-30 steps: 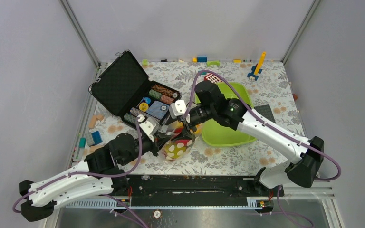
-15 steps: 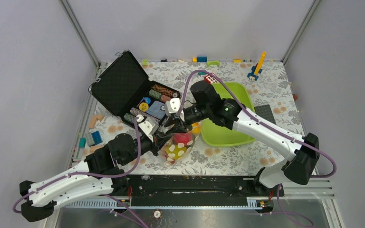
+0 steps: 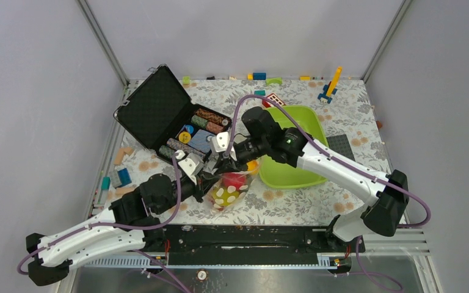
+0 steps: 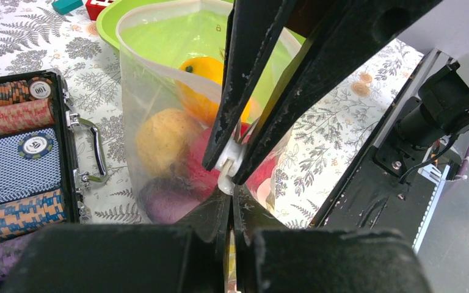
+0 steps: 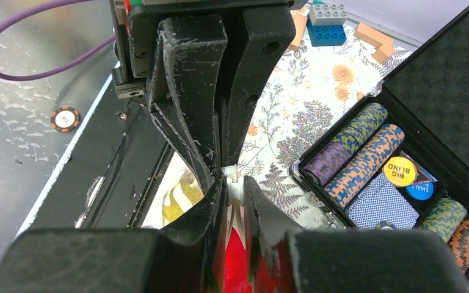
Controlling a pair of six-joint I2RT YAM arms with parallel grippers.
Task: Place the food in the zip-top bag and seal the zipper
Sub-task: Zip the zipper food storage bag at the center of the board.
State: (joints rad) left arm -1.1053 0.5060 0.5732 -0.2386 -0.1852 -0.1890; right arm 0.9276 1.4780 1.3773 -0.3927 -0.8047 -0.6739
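Observation:
The clear zip-top bag (image 3: 226,194) stands on the table between the arms, its mouth up. Inside it the left wrist view shows food: an orange mango (image 4: 203,72), a yellowish ball (image 4: 162,135), a red fruit (image 4: 196,166) and a purple eggplant (image 4: 163,200). My left gripper (image 4: 232,196) is shut on the bag's top edge, at the end of the zipper. My right gripper (image 5: 232,183) meets it tip to tip and has its jaws closed on the white slider tab (image 4: 229,163) of the zipper. In the top view both grippers join at the bag's mouth (image 3: 220,170).
A lime-green tray (image 3: 293,171) sits right behind the bag. An open black case of poker chips (image 3: 198,131) lies to the left. Small blocks (image 3: 119,177) lie at the left edge and along the back (image 3: 259,76). The table's near edge is close by.
My right gripper has moved left to the left gripper's tips and closed its jaws from wide apart onto the slider tab. The left gripper has kept its hold on the bag.

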